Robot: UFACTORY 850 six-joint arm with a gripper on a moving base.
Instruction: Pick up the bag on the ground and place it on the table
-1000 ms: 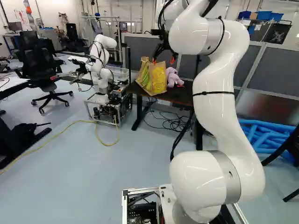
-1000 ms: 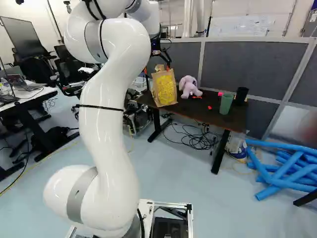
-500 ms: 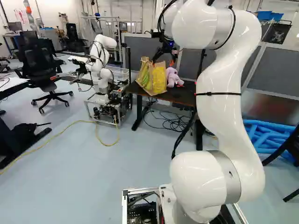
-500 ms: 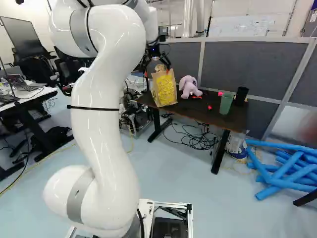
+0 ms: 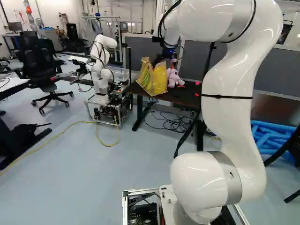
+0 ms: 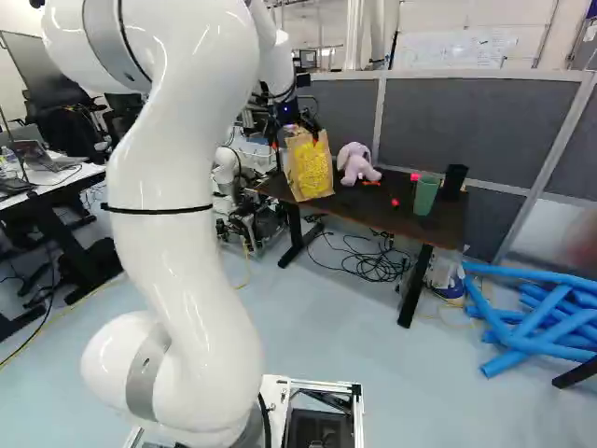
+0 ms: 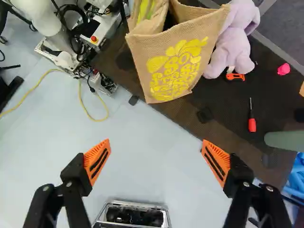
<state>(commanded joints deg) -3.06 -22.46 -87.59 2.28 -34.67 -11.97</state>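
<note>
1. Evidently the bag [image 6: 311, 170] is standing on the table [image 6: 410, 224], around twelve o'clock from the base, so the placing is looking finished.
2. The gripper [image 7: 154, 147] is holding nothing; its fingers [image 7: 97, 164] are standing wide apart, with the bag sitting ahead of them.
3. A dipping or sideways path could be snagging the bag's open rim and dragging it over, since its foot is resting close to the table's near edge.
4. A swing towards three o'clock from the bag could be knocking the plush toy [image 6: 356, 163], which is lying just beside it.
5. The right base view is showing a green cup [image 6: 426, 195] and a black cup [image 6: 454, 180] near one o'clock; the arm [image 5: 227, 89] is hiding both in the left base view.
6. Only the wrist view is clearly revealing the screwdriver [image 7: 251, 121].
</note>
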